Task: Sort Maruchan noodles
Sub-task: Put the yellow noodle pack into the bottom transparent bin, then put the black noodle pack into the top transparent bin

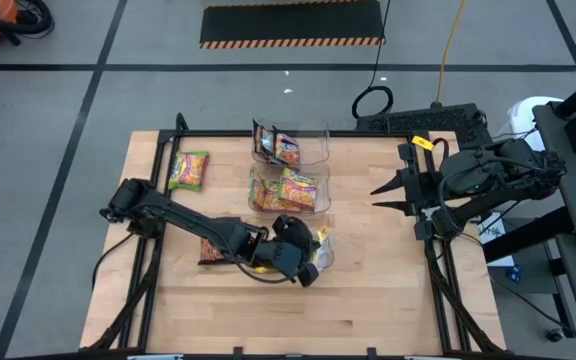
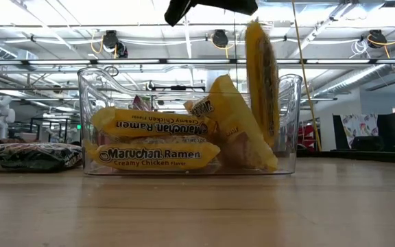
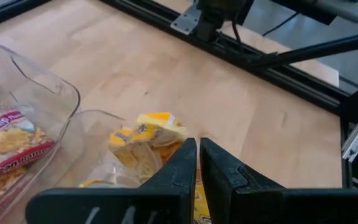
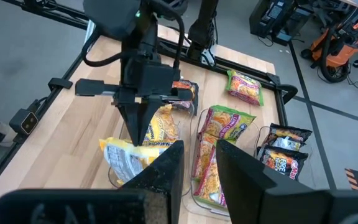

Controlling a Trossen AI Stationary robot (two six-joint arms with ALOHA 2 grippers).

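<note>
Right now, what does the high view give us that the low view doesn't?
Only the high view: all three clear bins in a row, the middle bin with green-yellow packets, the far bin with dark packets, a loose green-yellow packet, and the right gripper waiting at the table's right edge.
Only the low view: the "Creamy Chicken" print on the yellow packets, and one yellow packet standing on end.
Both: the near bin and the left gripper above it.

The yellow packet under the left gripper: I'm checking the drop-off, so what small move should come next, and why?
Probably open the left gripper. Its fingers still hold the yellow packet, which stands on end in the near bin, poking above the rim. Letting go frees the gripper for the packet lying loose on the table.
</note>
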